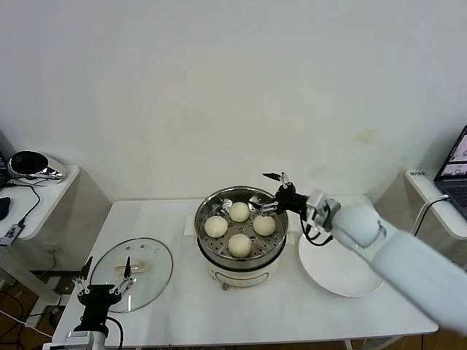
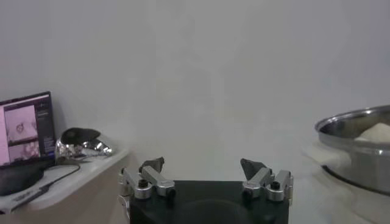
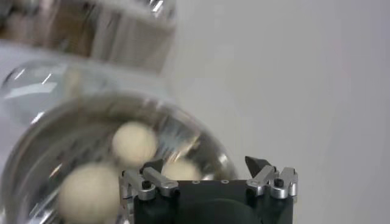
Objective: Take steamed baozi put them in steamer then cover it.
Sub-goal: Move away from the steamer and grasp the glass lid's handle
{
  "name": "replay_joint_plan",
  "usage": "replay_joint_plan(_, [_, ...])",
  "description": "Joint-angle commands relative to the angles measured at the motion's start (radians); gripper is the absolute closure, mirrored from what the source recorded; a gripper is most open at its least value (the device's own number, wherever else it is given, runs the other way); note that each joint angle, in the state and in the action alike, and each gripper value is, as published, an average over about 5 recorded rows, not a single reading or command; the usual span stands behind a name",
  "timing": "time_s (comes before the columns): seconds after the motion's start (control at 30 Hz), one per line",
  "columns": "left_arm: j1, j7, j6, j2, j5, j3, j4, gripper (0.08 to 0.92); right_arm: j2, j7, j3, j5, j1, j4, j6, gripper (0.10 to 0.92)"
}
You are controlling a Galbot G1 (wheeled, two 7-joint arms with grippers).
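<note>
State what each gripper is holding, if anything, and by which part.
Nothing is held. The right gripper is open and empty over the shiny round steel steamer's rim; the left gripper is open and empty beside the clear glass lid.

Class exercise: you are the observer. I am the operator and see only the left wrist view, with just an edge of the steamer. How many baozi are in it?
Observer: Four baozi sit on the tray inside the steamer.
Operator: Where is the cover?
Observer: The cover lies flat on the table, on the robot's left of the steamer.
Operator: And the right pincer?
Observer: The right pincer is open and empty, above the steamer's rim on the robot's right side.
Operator: Anything near it?
Observer: A white plate with nothing on it lies beside the steamer, under that arm.
</note>
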Motion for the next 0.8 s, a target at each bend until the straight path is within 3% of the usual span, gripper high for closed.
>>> replay_joint_plan(0.03, [0.003, -0.055, -0.019, -0.007, 0.321, -0.002, 0.059, 0.177, 0.388, 0.026, 0.944, -0.207, -0.772, 0.088, 0.295, 0.203])
replay_joint_plan(0.27, [0.014, -0.068, -0.048, 0.017, 0.756, -0.06, 0.131, 0.177, 0.554, -0.012, 1.166, -0.226, -0.965, 0.147, 0.267, 0.203])
replay_joint_plan(0.53, [0.047, -0.009, -0.054, 0.145, 1.189, -0.094, 0.203, 0.177, 0.637, 0.092, 1.308, -0.298, -1.082, 0.124, 0.293, 0.203])
replay_joint_plan(0.8, [-0.141, 0.007, -0.069, 0.212, 1.313, -0.021, 0.371, 0.177, 0.676, 0.149, 1.335, -0.312, -1.092, 0.083, 0.305, 0.203])
